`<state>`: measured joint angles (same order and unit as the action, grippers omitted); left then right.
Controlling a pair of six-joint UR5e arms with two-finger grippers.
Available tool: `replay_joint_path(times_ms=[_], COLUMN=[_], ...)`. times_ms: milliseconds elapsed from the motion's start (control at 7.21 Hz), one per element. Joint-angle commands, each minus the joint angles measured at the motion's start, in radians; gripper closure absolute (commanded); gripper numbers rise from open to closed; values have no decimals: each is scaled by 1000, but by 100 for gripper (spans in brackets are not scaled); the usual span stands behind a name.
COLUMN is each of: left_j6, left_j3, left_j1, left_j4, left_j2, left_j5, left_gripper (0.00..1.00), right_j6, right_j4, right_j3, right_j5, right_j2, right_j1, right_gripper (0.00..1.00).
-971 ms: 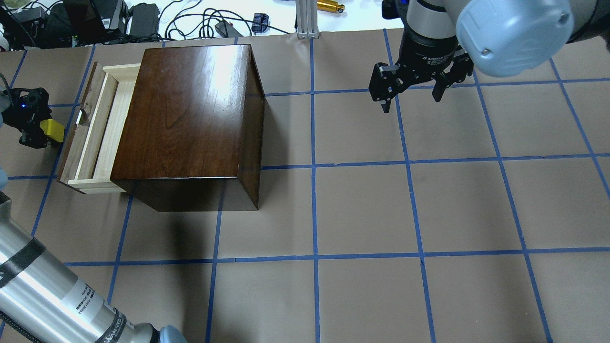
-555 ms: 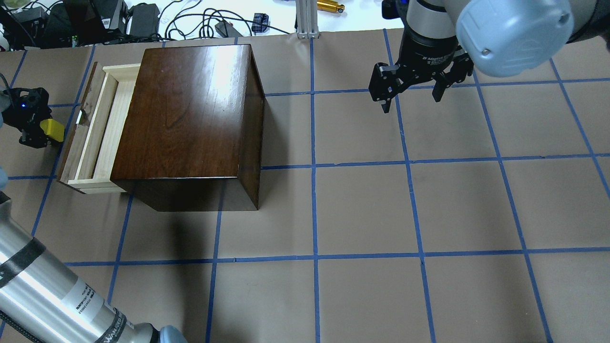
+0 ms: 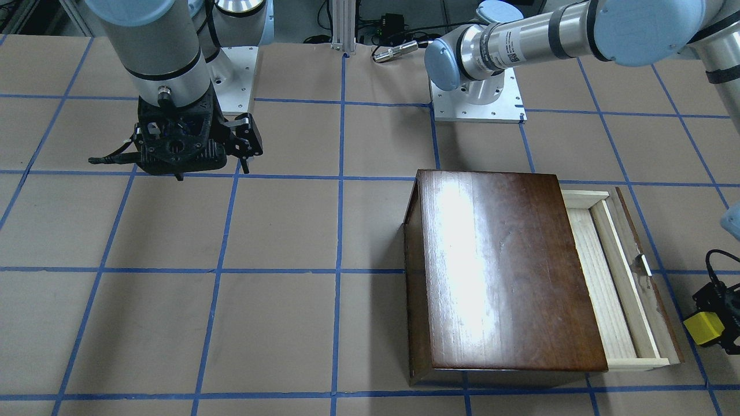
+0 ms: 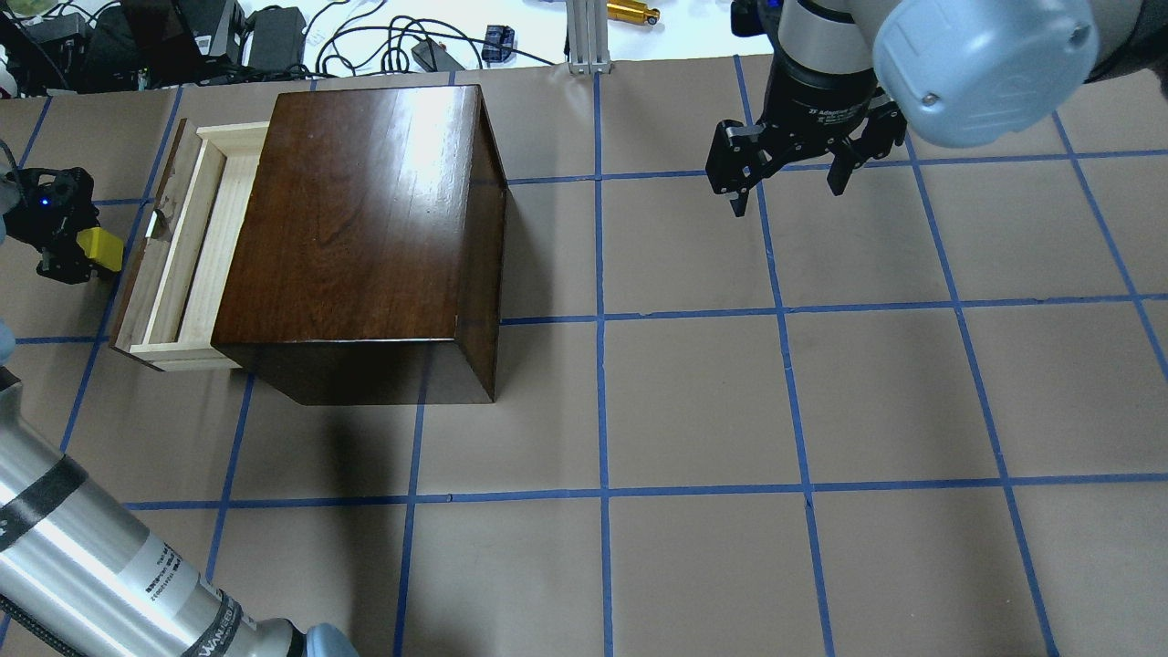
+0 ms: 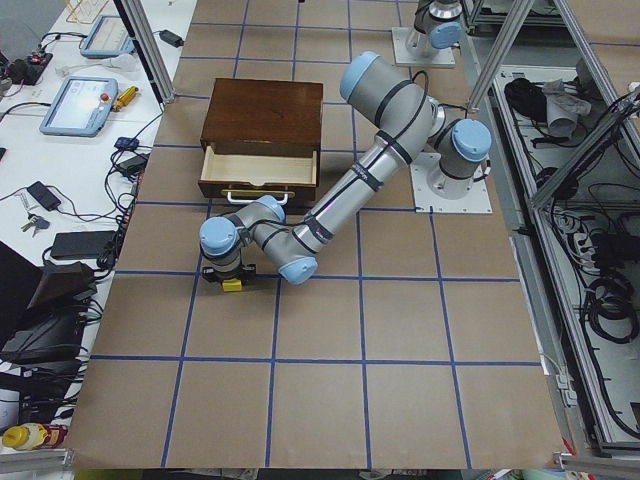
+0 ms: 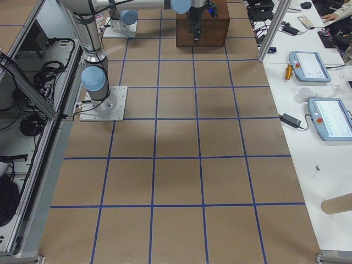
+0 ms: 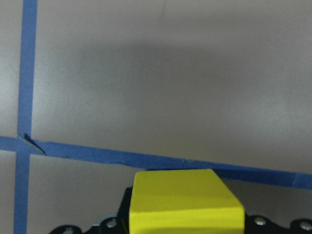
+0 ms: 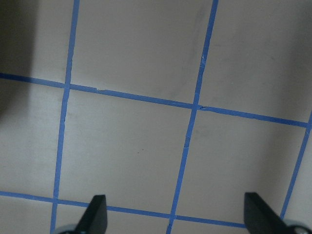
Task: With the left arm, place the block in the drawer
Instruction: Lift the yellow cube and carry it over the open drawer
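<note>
The yellow block [image 4: 99, 249] is held in my left gripper [image 4: 71, 248], which is shut on it just left of the drawer's dark front panel. It also shows in the front view [image 3: 703, 327] and fills the bottom of the left wrist view [image 7: 185, 202], above bare paper. The drawer [image 4: 196, 246] stands pulled out from the left side of the dark-brown box [image 4: 365, 228]; its pale tray is empty, its white handle [image 4: 153, 222] faces the gripper. My right gripper [image 4: 785, 182] is open and empty, high over the far right of the table.
The table [image 4: 693, 401] is covered in brown paper with a blue tape grid. Cables and electronics [image 4: 274, 36] lie beyond the far edge. My left arm's silver forearm [image 4: 100, 566] crosses the near left corner.
The left gripper with the block has not moved. The right arm, box and drawer have not moved.
</note>
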<state>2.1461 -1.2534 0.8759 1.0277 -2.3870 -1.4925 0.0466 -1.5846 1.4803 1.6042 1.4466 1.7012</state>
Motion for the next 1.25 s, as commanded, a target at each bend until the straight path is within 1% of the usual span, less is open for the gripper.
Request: replay_joint_path(times_ms=[0, 139, 277, 416, 832, 1110], left_j6=[0, 0, -8, -5, -21, -99], left_j3=[0, 0, -6, -6, -14, -15], left_j1=[0, 0, 8, 33, 44, 73], left_j4=[0, 2, 17, 75, 361, 506], left_j2=[0, 5, 38, 93, 324, 457], left_j5=[1, 2, 3, -3, -5, -3], left_gripper=[77, 78, 78, 78, 79, 78], right_j6=[1, 1, -1, 1, -1, -1], right_j4=[0, 0, 0, 0, 0, 0], right_j3=[0, 0, 0, 0, 0, 0], right_j5=[0, 0, 0, 0, -1, -1], right_j2=[0, 0, 0, 0, 0, 0], right_j1=[0, 0, 0, 0, 0, 0], right_gripper=[0, 0, 0, 0, 0, 0])
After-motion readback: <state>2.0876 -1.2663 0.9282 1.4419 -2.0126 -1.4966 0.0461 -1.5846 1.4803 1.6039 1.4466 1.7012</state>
